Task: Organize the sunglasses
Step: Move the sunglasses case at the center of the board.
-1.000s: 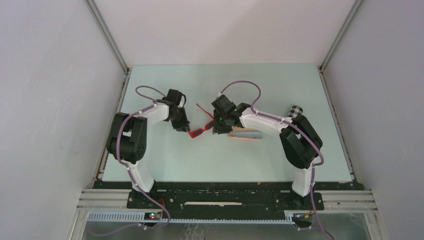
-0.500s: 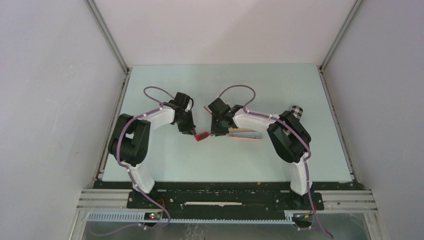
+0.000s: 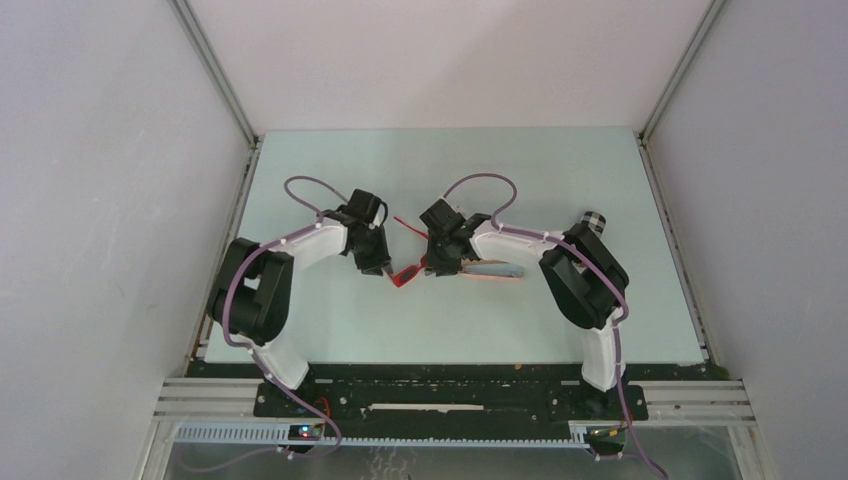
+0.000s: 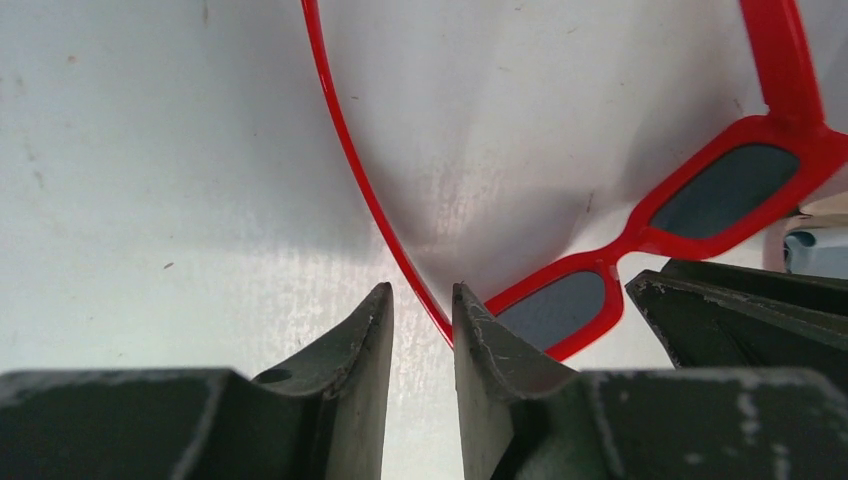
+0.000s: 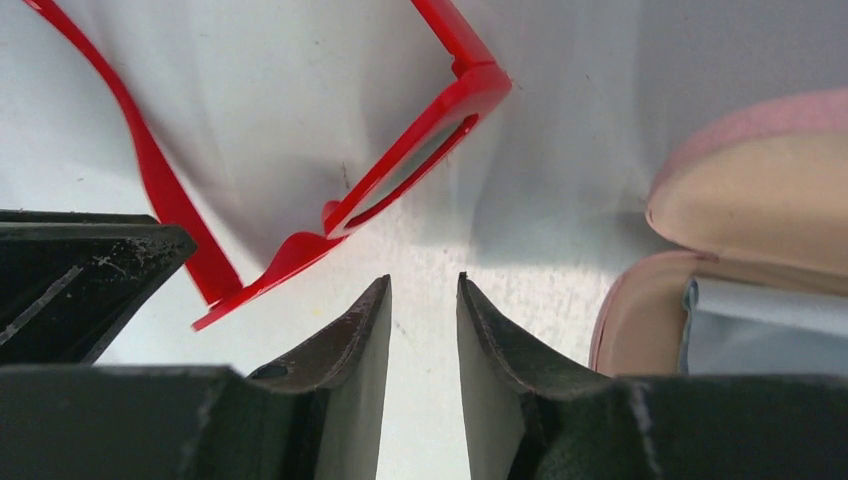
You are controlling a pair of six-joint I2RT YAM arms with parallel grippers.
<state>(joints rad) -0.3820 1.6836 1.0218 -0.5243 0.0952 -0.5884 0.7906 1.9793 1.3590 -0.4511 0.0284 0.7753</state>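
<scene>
The red plastic-framed sunglasses [image 4: 628,240] lie just ahead of my left gripper [image 4: 420,295] and right gripper [image 5: 423,285], both jaw pairs narrowly apart, empty; I flank them, probably to fold the temples.

The left end effector [image 4: 420,300] and the right end effector [image 5: 423,290] hang low over the counter [image 3: 450,330], close together, each with only a narrow slit between its fingers. The red sunglasses [image 4: 628,240] fill the space between them. One temple crosses just ahead of the left end effector's tips, and the front frame lies ahead and left of the right one's. On the right end effector's outer side, an open pink case [image 5: 760,200] holding a blue cloth [image 5: 770,330] blocks passage. Bare counter shows straight ahead of the right end effector and outward of the left.
</scene>
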